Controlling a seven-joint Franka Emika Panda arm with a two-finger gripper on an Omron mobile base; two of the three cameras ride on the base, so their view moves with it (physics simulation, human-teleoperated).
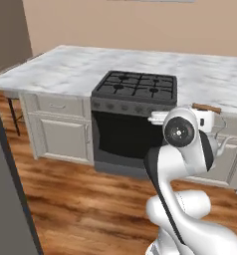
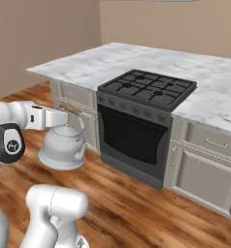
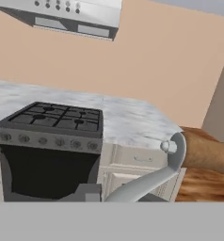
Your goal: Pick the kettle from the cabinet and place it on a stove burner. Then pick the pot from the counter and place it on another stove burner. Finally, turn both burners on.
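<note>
1. Claw [image 2: 64, 112] shut on kettle [image 2: 64, 144] handle, mid-left of right base view; kettle hangs above floor, well short of stove [image 2: 146, 89].
2. Carry it level, approach w/ base clear of grates.
3. Set down centred on one burner [image 1: 121, 88]; leave others free for pot.

White marble counter [image 1: 65, 69] stood bare, dark range [image 1: 135, 87] set into it, four black burners [image 2: 149, 87] without pans, wooden floor [image 1: 80, 199] below.

The white arm rises from the base, bends at its elbow and reaches level toward 3 o'clock; its tool [image 2: 64, 112] is clamped closed.
</note>
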